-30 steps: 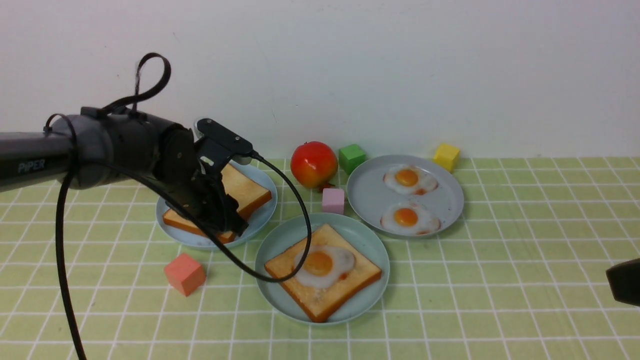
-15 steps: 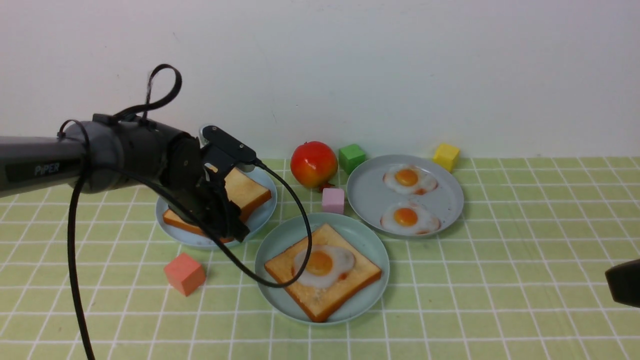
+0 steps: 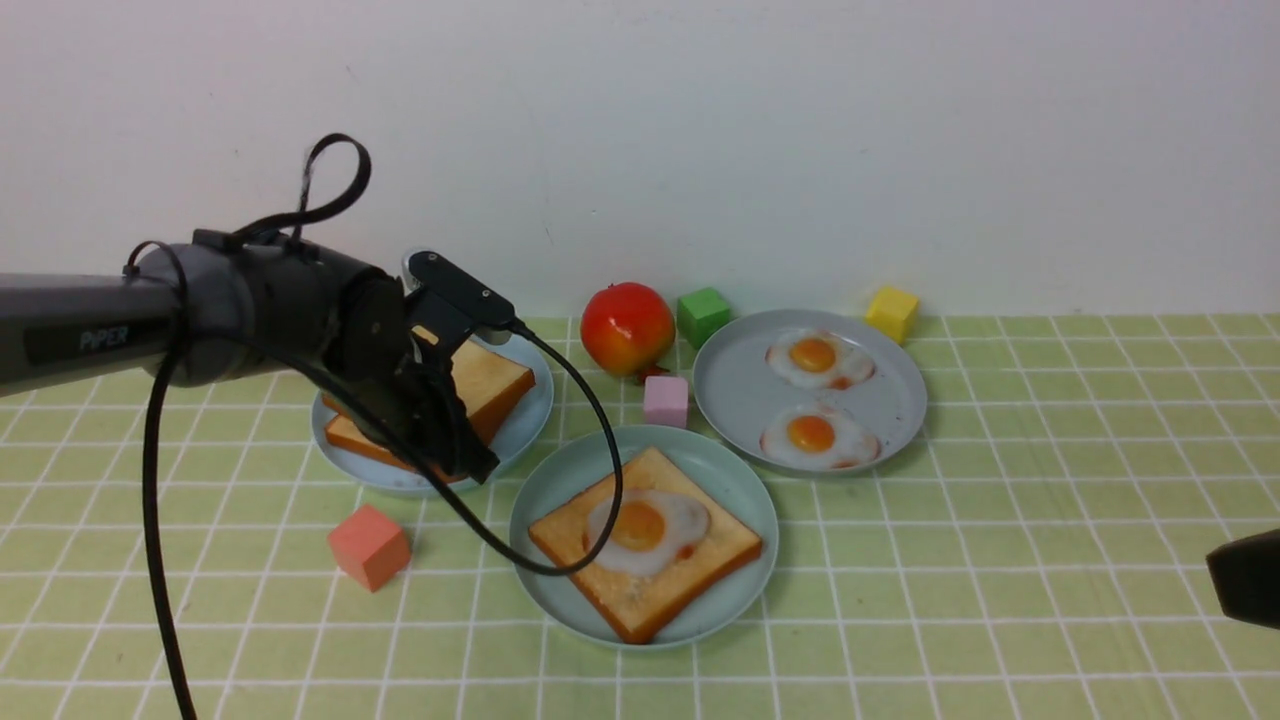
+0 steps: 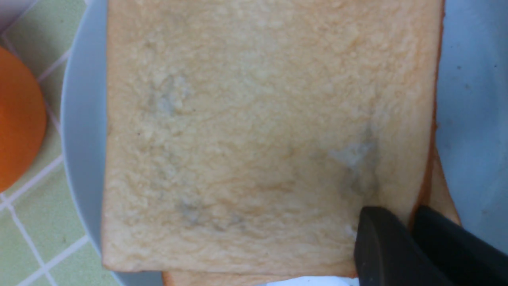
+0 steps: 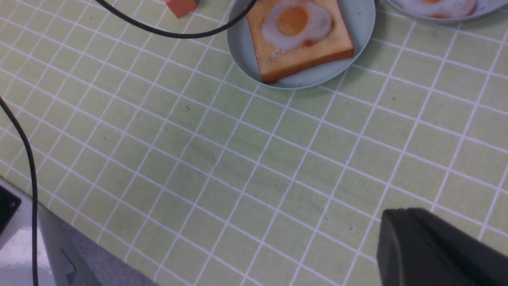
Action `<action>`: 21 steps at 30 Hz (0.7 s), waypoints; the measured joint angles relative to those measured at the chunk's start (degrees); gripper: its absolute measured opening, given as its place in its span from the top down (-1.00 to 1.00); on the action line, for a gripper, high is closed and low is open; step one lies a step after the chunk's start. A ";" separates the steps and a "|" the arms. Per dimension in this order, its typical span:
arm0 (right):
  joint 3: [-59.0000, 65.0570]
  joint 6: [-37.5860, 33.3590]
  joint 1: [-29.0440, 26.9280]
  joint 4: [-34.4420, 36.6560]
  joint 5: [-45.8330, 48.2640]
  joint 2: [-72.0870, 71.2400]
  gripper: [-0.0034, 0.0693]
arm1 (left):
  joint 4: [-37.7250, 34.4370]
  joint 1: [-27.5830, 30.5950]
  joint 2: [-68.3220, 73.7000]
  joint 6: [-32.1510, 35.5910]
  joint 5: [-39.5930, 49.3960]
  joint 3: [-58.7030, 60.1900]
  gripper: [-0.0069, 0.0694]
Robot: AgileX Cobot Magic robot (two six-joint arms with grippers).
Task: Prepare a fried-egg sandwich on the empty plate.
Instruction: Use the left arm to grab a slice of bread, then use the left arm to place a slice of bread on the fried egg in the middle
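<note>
Black left fingers are clamped on the crust edge of the top bread slice, lying on the pale blue plate beside the mint plate. The slice is judged light and stiffish, best gripped at that edge; the right fingers are closed.

Front view: you have bright, even, diffuse light; soft shadows fall right of the grey plate and the mint-green plate. Left wrist view: very close, top bread slice pale and soft, fine crumb smeared. Right wrist view: tiled table sharp and evenly lit; your right gripper shows as featureless black.
</note>
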 joint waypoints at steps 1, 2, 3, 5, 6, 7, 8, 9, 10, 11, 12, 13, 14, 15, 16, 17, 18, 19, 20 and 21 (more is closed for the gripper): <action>0.00 0.00 0.00 0.00 0.00 -0.07 0.86 | -0.06 0.00 -0.62 0.06 0.30 0.00 0.77; 0.00 0.00 0.00 0.00 0.00 -0.17 0.86 | -0.21 0.00 -1.18 0.06 0.89 0.08 0.76; 0.00 0.00 0.00 0.00 0.00 -0.20 0.86 | -0.36 0.00 -1.97 0.06 1.54 0.20 0.76; 0.03 0.00 0.00 -0.26 0.00 -0.57 0.86 | -0.60 -0.15 -4.71 -0.23 3.28 0.58 0.76; 0.03 0.00 0.00 -0.48 0.00 -0.73 0.86 | -0.74 -0.30 -5.76 -0.51 3.94 0.65 0.76; 0.03 0.00 0.00 -0.61 0.00 -0.90 0.86 | -0.79 -0.53 -6.87 -0.88 4.48 0.65 0.76; 0.03 0.00 0.00 -1.43 -0.11 -1.55 0.86 | -0.97 -1.88 -10.38 -2.27 5.59 0.65 0.76; 0.03 0.00 0.00 -1.55 -0.11 -1.71 0.86 | -0.97 -2.10 -10.76 -2.43 5.86 0.65 0.76; 0.03 0.00 0.00 -2.32 -0.11 -2.46 0.85 | -0.97 -4.27 -13.33 -3.36 6.75 0.65 0.76; 0.03 0.00 0.00 -3.00 -0.06 -3.16 0.85 | -0.97 -6.75 -15.13 -3.81 7.15 0.92 0.76; 0.03 0.00 0.00 -3.08 0.02 -3.28 0.85 | -1.03 -7.22 -15.62 -3.89 7.21 1.00 0.76; 0.03 0.00 0.00 -3.55 0.08 -4.21 0.85 | -1.22 -10.71 -16.77 -4.08 7.34 1.58 0.76; 0.03 0.00 0.00 -3.73 0.17 -4.80 0.85 | -1.43 -13.26 -17.20 -4.21 7.50 2.21 0.76; 0.03 0.00 0.00 -3.77 0.54 -5.88 0.85 | -1.67 -16.22 -17.33 -4.53 7.83 3.22 0.76; 0.03 0.00 0.00 -3.85 1.14 -6.68 0.85 | -1.84 -18.46 -17.15 -5.18 7.93 4.08 0.76; 0.03 0.00 0.00 -3.85 1.14 -6.68 0.85 | -1.84 -18.86 -17.09 -5.31 7.93 4.24 0.76; 0.03 0.00 0.00 -4.08 1.91 -7.98 0.85 | -1.50 -21.27 -16.52 -6.24 8.08 5.30 0.76; 0.03 0.00 0.00 -4.20 2.45 -8.81 0.85 | -0.63 -22.86 -15.80 -7.11 8.10 5.83 0.76; 0.03 0.00 0.00 -4.20 2.85 -9.58 0.85 | 0.21 -23.68 -15.32 -7.77 8.15 6.10 0.76; 0.03 0.00 0.00 -4.20 3.37 -10.46 0.85 | 1.92 -24.57 -14.35 -8.70 8.15 6.16 0.76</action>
